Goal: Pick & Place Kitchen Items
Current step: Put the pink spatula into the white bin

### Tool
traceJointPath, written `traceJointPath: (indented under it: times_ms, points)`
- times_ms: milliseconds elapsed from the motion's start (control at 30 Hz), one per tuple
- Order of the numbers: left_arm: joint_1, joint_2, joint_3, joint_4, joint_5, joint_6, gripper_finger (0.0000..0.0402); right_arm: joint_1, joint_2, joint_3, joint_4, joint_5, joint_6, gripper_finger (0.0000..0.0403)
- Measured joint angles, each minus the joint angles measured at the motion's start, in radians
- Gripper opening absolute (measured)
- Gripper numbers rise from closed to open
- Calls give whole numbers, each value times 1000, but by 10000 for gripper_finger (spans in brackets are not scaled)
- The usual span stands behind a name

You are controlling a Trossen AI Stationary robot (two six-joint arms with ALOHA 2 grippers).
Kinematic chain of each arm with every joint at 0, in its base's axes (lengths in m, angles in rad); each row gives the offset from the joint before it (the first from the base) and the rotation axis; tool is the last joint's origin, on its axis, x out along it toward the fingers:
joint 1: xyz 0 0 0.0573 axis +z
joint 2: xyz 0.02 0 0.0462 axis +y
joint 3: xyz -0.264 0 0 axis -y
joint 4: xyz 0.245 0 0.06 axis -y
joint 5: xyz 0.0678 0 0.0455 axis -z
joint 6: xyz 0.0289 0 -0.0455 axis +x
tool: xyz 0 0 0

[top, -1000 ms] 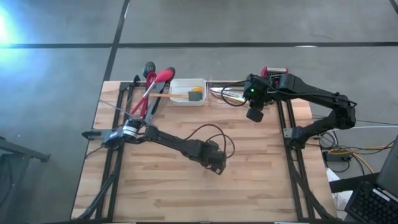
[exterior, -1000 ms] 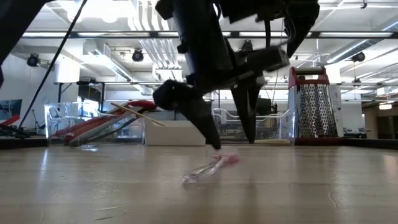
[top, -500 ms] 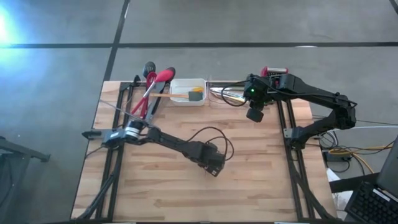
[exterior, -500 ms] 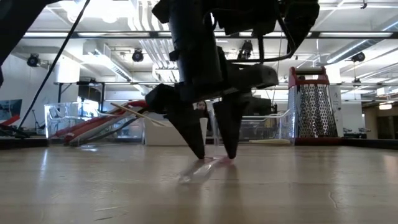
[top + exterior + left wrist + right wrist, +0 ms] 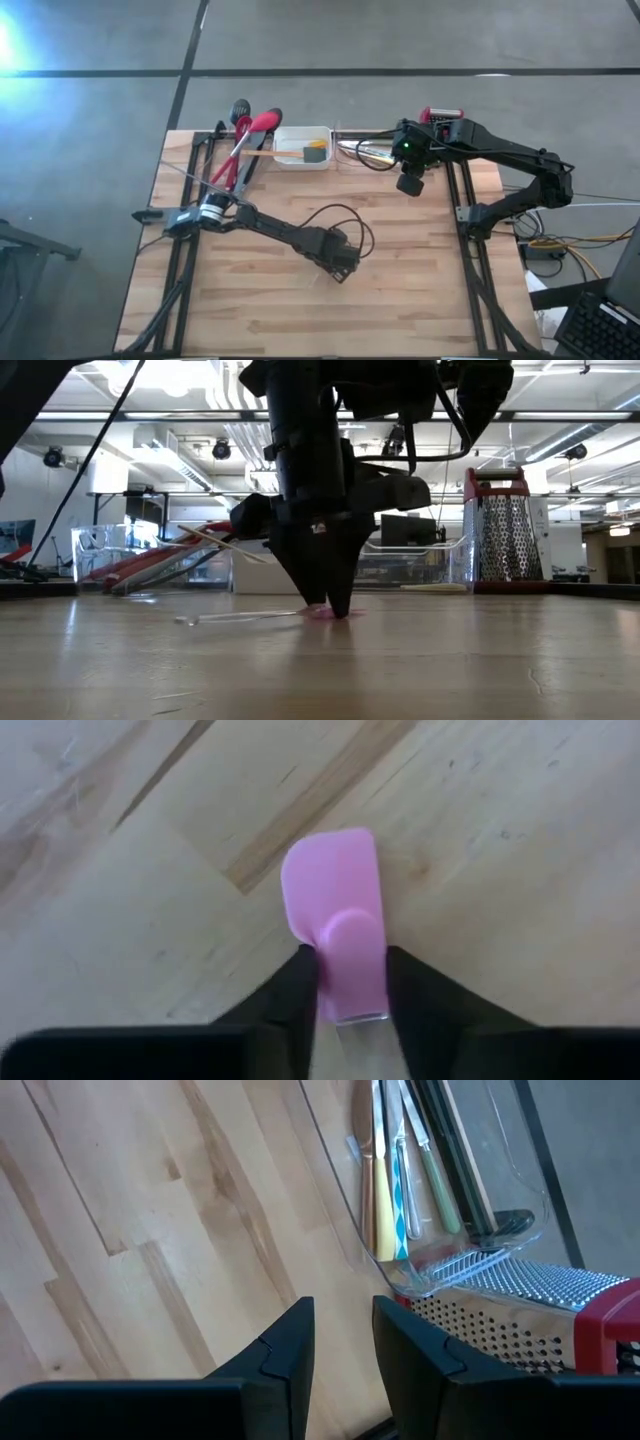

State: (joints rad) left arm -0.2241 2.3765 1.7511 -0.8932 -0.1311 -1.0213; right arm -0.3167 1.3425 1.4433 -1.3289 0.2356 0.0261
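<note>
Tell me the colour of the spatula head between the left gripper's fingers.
Pink spatula, clearest in the left wrist view.

the spatula [image 5: 338, 915] has a pink head and a clear handle. the left tool [image 5: 345, 982] is black. the tabletop [image 5: 250, 290] is pale wood with darker strips. the grater [image 5: 504, 525] is silver metal with a red top. the tray [image 5: 300, 148] is white.

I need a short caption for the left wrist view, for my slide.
Left gripper closing its fingers around the neck of a pink spatula lying on the wooden table.
</note>
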Motion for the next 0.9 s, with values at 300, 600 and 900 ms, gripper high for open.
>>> traceJointPath:
  times_ms: [300,600,900]
  points:
    - [1,-40,-3,9,-12,121,85,0,0,0,-5,0,18,95]
    - [7,-205,-15,-68,-137,407,85,0,-1,0,-58,0,51,95]
    - [82,-358,-11,-198,-317,693,85,0,-8,0,-93,-1,103,95]
